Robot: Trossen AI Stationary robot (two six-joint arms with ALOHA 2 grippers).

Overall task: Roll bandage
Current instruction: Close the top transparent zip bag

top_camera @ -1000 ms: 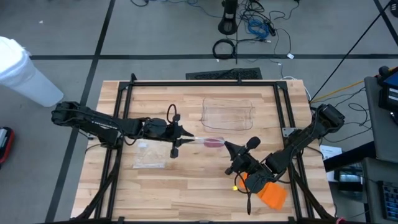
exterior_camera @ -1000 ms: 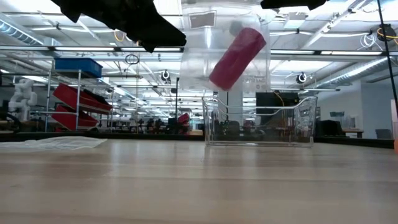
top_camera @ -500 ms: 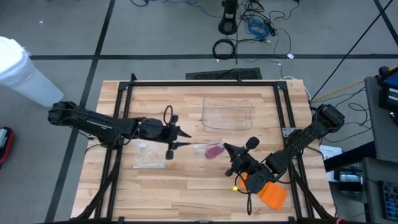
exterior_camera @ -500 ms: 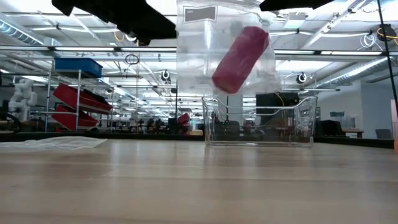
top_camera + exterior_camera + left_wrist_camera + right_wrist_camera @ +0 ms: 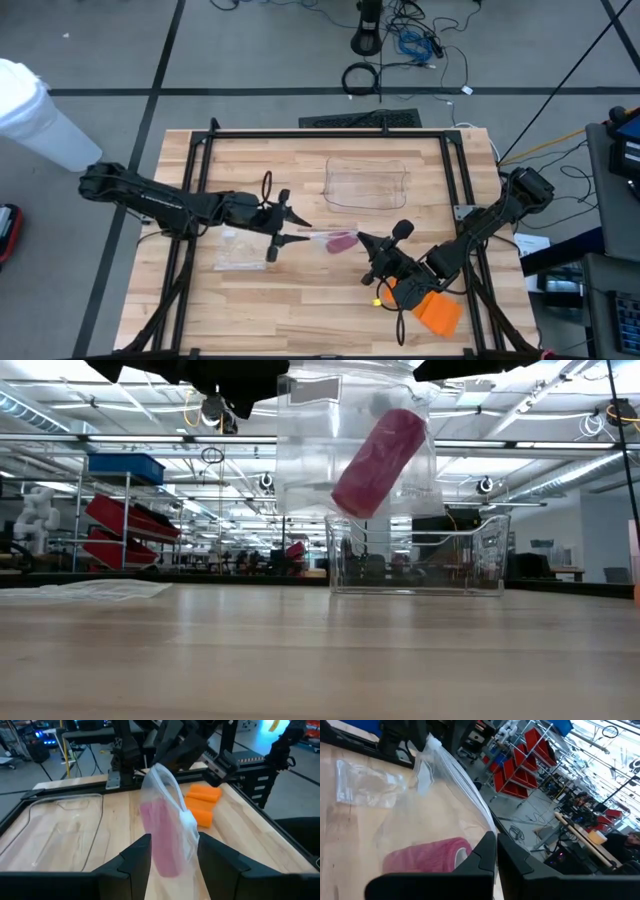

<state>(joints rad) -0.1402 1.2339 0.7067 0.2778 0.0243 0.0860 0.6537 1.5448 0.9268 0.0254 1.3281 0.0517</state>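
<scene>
A clear plastic bag (image 5: 325, 238) with a pink bandage roll (image 5: 342, 241) inside hangs above the table's middle; the low view shows it clear of the wood (image 5: 350, 450). My right gripper (image 5: 364, 240) is shut on the bag's right end. My left gripper (image 5: 300, 230) is open at the bag's left end. In the left wrist view its fingers (image 5: 135, 860) stand on either side of the bag (image 5: 167, 810). I cannot tell whether they touch it. My right gripper pinches the bag's edge (image 5: 487, 827) between its two shut fingers, coming about level from the table's right side. The bag is lifted clear of the table. The roll (image 5: 427, 857) lies in it just ahead of the fingers, and the plastic stretches away toward the left arm.
A clear plastic tub (image 5: 367, 182) stands on the far side of the table's middle. A flat empty clear bag (image 5: 240, 250) lies under the left arm. Orange pieces (image 5: 425, 305) lie under the right arm near the front right. Black frame rails (image 5: 190, 200) run along both sides.
My left gripper has opened, letting go of the bag's left end, and has risen a little. The bag, drawn taut between both grippers before, now hangs from my right gripper. The roll has shifted slightly left and toward the near edge.
</scene>
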